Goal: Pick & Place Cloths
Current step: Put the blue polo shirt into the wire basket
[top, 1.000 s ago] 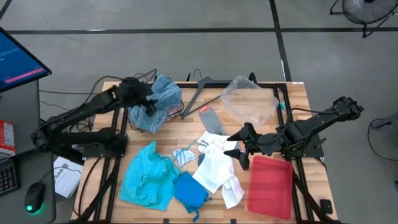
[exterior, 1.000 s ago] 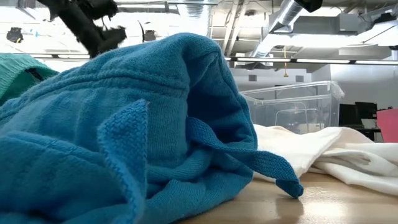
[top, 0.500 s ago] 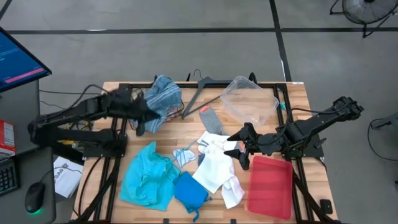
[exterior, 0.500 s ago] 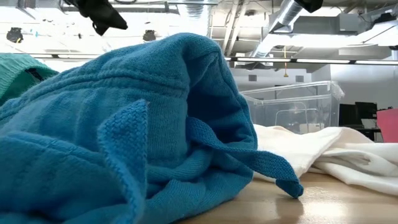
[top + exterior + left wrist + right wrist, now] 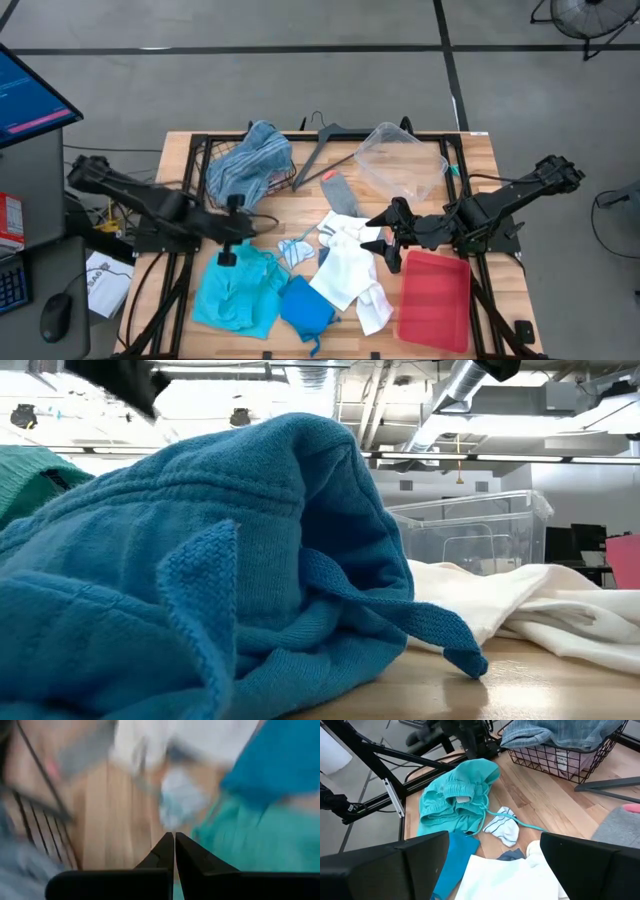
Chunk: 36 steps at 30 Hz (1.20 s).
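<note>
My left gripper (image 5: 245, 230) is shut and holds nothing; it hovers over bare wood between the wire basket (image 5: 213, 150) and the turquoise cloth (image 5: 235, 285), its fingertips (image 5: 174, 842) together. A blue striped cloth (image 5: 250, 160) lies heaped in the basket. On the table lie a bright blue cloth (image 5: 305, 305), a white cloth (image 5: 350, 270), a small striped cloth (image 5: 297, 250) and a grey cloth (image 5: 340, 192). My right gripper (image 5: 385, 235) hangs open above the white cloth, touching nothing; its two fingers frame the cloths (image 5: 457, 795) in its wrist view.
A clear plastic tub (image 5: 400, 160) stands at the far right and a red tray (image 5: 432, 298) lies at the near right. A grey hanger (image 5: 325, 140) rests beside the basket. The bright blue cloth (image 5: 200, 560) fills the low view's foreground.
My left gripper has swung from above the basket toward the table's near edge, ending beside the turquoise cloth, and has rolled on the way. The blue striped cloth has stayed behind, heaped in the basket. My right arm has kept still.
</note>
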Motion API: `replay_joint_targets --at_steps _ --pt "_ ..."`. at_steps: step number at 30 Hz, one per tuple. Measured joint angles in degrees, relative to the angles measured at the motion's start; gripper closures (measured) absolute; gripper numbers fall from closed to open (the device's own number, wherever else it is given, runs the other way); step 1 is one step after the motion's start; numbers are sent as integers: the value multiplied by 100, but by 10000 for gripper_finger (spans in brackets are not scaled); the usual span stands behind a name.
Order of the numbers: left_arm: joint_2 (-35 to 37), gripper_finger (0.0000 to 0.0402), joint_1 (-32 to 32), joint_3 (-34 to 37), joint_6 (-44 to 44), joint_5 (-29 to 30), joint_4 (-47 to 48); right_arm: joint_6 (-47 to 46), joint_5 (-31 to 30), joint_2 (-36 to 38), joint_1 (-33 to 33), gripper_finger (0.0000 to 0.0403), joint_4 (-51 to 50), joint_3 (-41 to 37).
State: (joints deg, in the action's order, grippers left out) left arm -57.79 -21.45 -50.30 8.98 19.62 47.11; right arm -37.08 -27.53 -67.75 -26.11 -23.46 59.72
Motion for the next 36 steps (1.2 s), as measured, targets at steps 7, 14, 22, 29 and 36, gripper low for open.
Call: replay_joint_targets --at_steps 7,14,22,29,36 --pt "-799 401 52 145 646 794 911 0 0 0 0 94 -11 0" --pt "-679 401 420 361 834 1784 937 -1 0 -1 0 94 -11 0" --pt "-26 401 1394 361 753 2481 938 4 0 -2 0 94 -11 0" --pt "90 401 2425 358 484 2471 762 17 0 -1 0 94 -12 0" --pt "58 401 3233 709 338 1905 -156 105 0 -2 0 94 -11 0"
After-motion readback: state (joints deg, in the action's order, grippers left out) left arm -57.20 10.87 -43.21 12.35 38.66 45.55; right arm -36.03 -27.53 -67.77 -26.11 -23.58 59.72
